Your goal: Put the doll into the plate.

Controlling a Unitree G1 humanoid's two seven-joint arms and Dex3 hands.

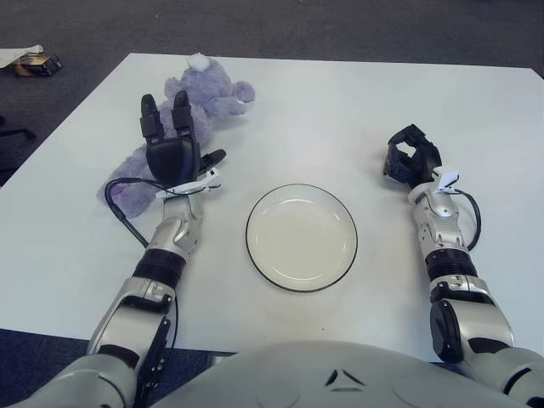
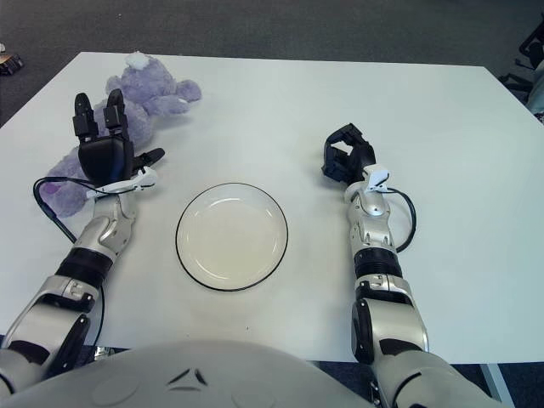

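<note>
1. The left hand is hovering over the middle of the doll, fingers spread and pointing away from the robot, thumb sticking out toward the plate side. It is holding nothing.

2. The doll, a purple plush toy, is lying on the white table directly beyond and partly beneath that hand: its head is showing past the fingertips, and its legs are trailing out to the hand's left, back toward the robot. Whether the palm is touching the plush cannot be told from either view.

3. The plate is sitting empty, to the right of the left hand and a little nearer the robot, clear of both the doll and the hand.

4. The right hand is showing well off to the right of the plate, fingers curled in on themselves with nothing inside them; it is taking no part.

5. Judging from this, the task is sitting at its very start: nothing is grasped, nothing is lifted, and the plate is waiting bare.

6. What is remaining is the whole job: closing the fingers on the soft body, raising it, carrying it rightward over the plate, and letting go so that it is lying inside the rim.
</note>
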